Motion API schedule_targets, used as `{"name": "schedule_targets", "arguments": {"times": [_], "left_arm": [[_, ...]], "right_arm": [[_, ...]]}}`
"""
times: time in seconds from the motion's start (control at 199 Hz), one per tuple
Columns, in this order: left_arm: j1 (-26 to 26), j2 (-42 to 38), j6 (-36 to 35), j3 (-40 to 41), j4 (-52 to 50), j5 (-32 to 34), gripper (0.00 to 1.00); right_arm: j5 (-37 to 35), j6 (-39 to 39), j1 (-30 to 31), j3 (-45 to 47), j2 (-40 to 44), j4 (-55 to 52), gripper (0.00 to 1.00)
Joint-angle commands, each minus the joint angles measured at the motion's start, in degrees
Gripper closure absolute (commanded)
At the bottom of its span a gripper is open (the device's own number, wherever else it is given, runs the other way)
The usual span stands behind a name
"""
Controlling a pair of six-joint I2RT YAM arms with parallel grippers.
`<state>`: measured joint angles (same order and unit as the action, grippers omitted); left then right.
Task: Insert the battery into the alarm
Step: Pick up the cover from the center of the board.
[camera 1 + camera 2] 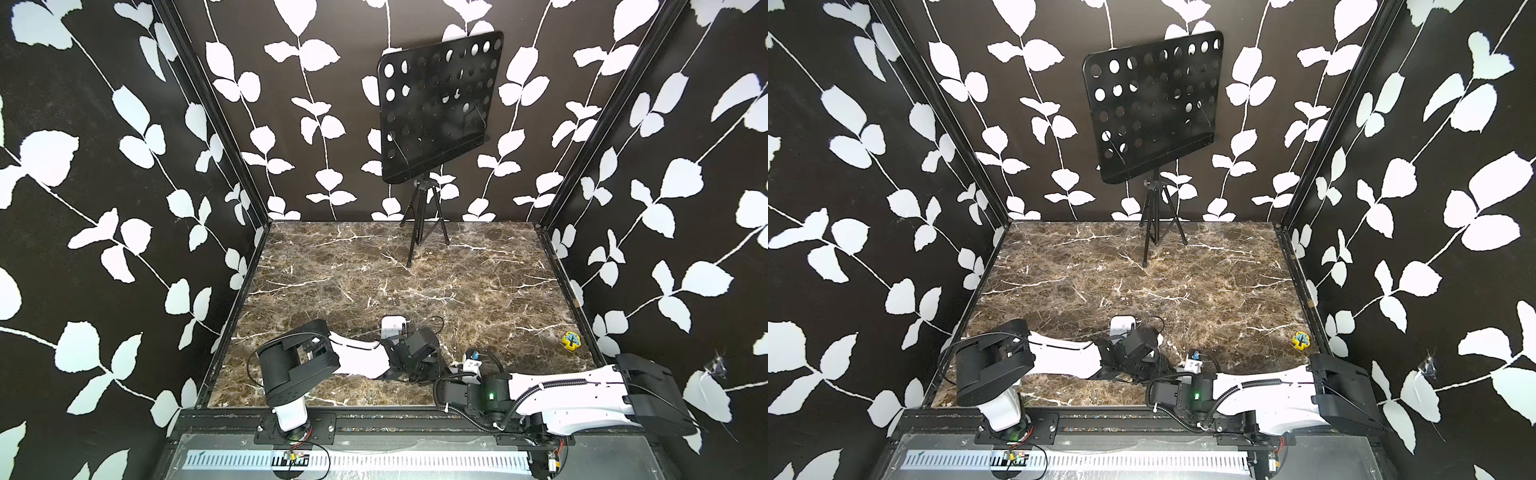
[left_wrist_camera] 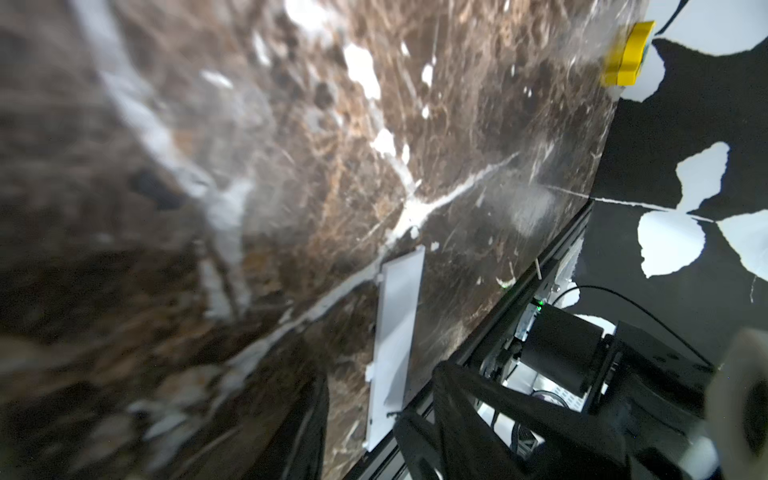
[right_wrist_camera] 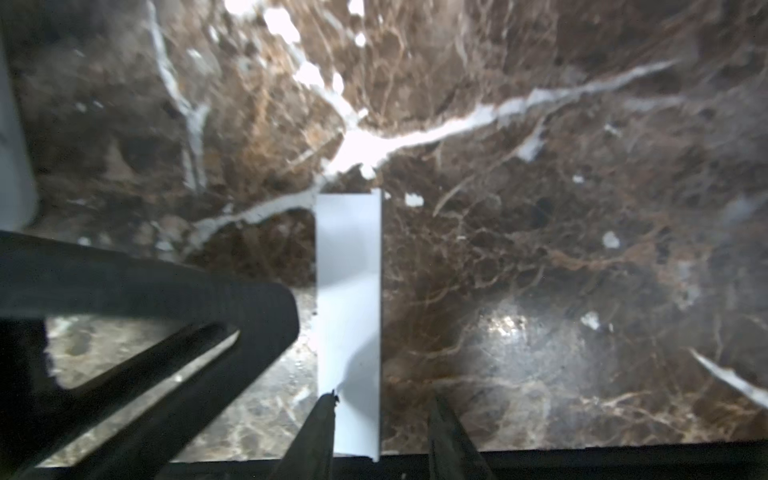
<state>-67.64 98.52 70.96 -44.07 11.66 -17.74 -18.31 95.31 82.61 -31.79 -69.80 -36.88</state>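
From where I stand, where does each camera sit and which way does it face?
Both top views: high above the front edge, looking down and back over the brown marble tabletop; left arm, right arm show.
Left wrist: low over the tabletop, facing the white strip; blurred robot parts.
Right wrist: down onto the flat white plastic strip; its fingers show.
Shared: both wrists see that strip.

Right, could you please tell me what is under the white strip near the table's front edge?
The white strip appears to lie flat on the marble table; marble shows along both long sides. Anything directly beneath is covered by the strip.
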Motion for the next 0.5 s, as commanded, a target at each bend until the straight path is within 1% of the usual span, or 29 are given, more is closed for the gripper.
{"name": "schedule_targets", "arguments": {"times": [0.0,0.176,0.251,0.387,0.497], "left_arm": [[0.6,-3.8,-0.5,1.2,-3.0,2.9,0.56],[0.7,-5.3,-0.4,2.1,-4.2,4.0,0.56],[0.9,-6.1,-0.1,2.7,-4.7,5.0,0.56],[1.3,-7.4,-0.4,2.9,-7.1,6.5,0.57],[1.4,-7.5,-0.5,2.9,-7.6,6.9,0.57]], "right_arm": [[-2.2,2.5,-0.6,-1.8,-1.7,-1.4,0.60],[-1.9,0.7,-1.7,-4.3,-6.6,0.5,0.59],[-0.5,0.2,-2.0,-4.8,-8.9,1.2,0.63],[2.5,-1.7,-1.7,-6.7,-11.8,-2.4,0.72],[4.0,-2.2,0.6,-7.8,-12.9,-6.0,0.75]]}}
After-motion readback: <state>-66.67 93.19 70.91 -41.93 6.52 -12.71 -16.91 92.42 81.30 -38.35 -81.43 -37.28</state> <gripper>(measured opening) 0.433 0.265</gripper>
